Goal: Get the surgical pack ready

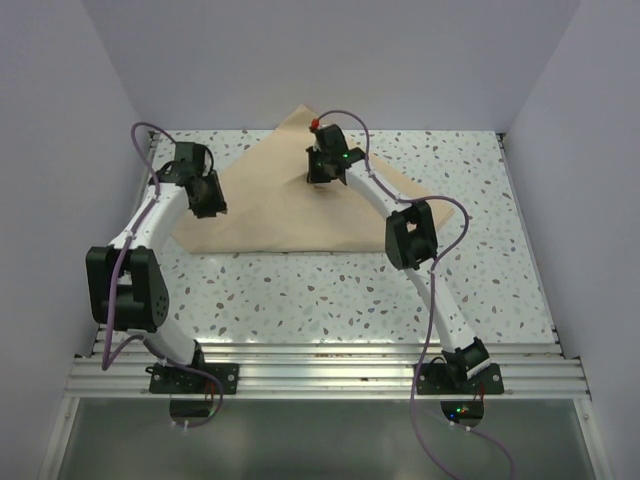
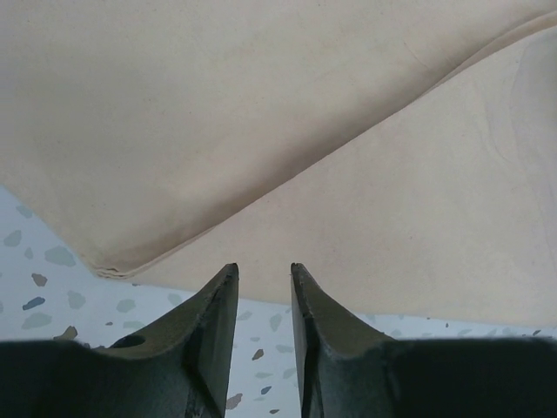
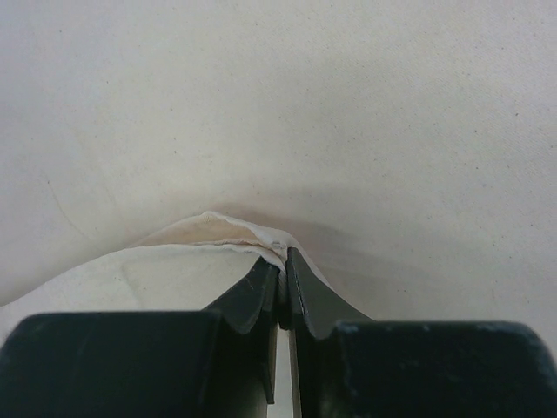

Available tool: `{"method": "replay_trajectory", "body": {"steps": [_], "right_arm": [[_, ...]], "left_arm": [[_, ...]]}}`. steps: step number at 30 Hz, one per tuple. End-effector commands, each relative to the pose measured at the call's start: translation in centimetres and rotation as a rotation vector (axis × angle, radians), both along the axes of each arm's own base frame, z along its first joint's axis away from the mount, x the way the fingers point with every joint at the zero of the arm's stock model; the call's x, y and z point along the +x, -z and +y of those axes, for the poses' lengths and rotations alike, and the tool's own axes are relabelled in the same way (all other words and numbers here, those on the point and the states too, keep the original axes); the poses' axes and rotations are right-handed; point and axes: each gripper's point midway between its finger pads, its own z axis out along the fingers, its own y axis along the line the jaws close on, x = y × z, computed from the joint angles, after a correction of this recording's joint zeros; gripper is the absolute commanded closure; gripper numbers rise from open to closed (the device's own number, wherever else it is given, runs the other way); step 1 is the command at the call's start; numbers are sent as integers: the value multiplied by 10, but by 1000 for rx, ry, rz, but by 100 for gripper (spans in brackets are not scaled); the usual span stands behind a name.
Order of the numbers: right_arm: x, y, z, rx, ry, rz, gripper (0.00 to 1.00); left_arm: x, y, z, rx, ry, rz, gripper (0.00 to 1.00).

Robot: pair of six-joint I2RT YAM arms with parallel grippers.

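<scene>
Pinching a thin raised fold of the fabric sheet (image 1: 285,205) at the very tips of the right gripper (image 3: 283,259), keeping the left gripper (image 2: 264,277) parted and empty with the sheet's folded edge just ahead, and risking that shallow pinch slipping free under any pull.

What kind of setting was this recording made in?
Most likely a robotics lab test cell, not a real clinic: plain white walls enclose a speckled tabletop, the left arm and right arm are bolted to an aluminium rail at its near edge, and a tan fabric sheet lies on it.
</scene>
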Motion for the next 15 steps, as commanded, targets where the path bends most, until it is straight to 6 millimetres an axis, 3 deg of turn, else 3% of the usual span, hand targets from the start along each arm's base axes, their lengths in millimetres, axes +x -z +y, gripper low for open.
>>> {"method": "replay_trajectory", "body": {"steps": [1, 7, 12, 15], "right_arm": [[26, -27, -7, 21, 40, -102, 91], [28, -28, -6, 37, 35, -111, 91], [29, -27, 0, 64, 26, -114, 90], [28, -26, 4, 84, 15, -112, 84]], "left_arm": [[17, -7, 16, 33, -25, -17, 64], [22, 2, 45, -27, -115, 21, 53], [21, 16, 71, -93, -193, 65, 50], [19, 26, 80, -103, -220, 95, 48]]}}
